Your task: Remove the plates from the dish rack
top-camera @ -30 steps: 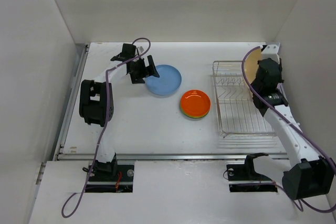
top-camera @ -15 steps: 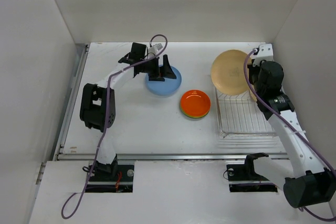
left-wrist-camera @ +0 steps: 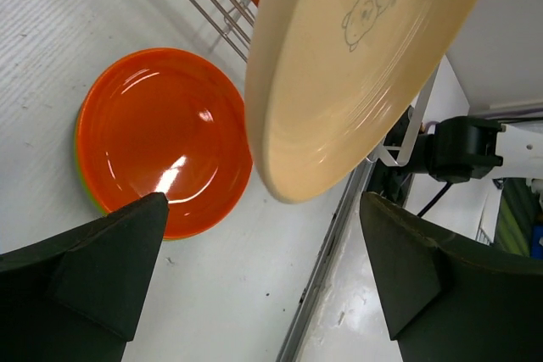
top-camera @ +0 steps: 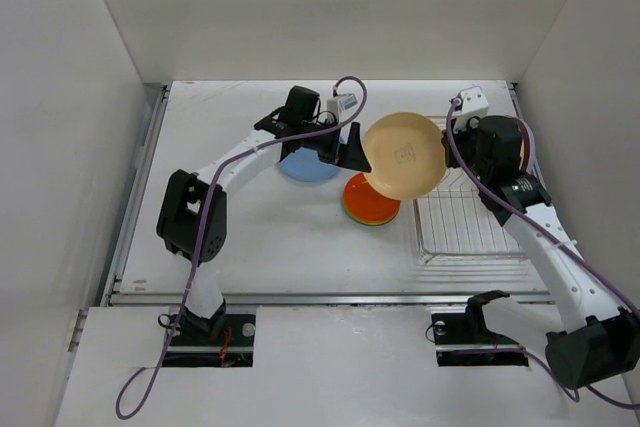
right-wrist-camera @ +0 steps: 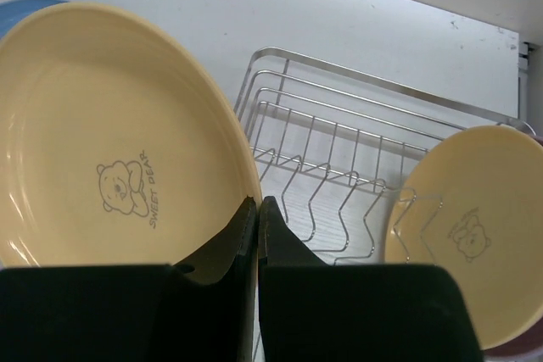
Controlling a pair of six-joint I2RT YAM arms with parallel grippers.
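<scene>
My right gripper (right-wrist-camera: 257, 209) is shut on the rim of a large tan plate (top-camera: 405, 154) with a bear print (right-wrist-camera: 127, 188). It holds the plate tilted in the air, left of the dish rack (top-camera: 465, 217) and partly over a stack with an orange plate (top-camera: 368, 197) on top. My left gripper (top-camera: 352, 150) is open right beside the tan plate's left edge, its fingers (left-wrist-camera: 110, 269) wide apart with the plate rim (left-wrist-camera: 288, 184) just ahead of them. A second tan plate (right-wrist-camera: 467, 226) stands in the wire rack (right-wrist-camera: 339, 150). A light blue plate (top-camera: 300, 167) lies flat behind the left arm.
A green rim (left-wrist-camera: 85, 192) shows under the orange plate (left-wrist-camera: 161, 137). A lavender edge (right-wrist-camera: 509, 349) peeks out behind the racked tan plate. White walls close in the table on the left, back and right.
My right arm lifted the tan plate out of the rack and carried it left over the table's middle. My left arm swung right from the blue plate to the tan plate's edge.
</scene>
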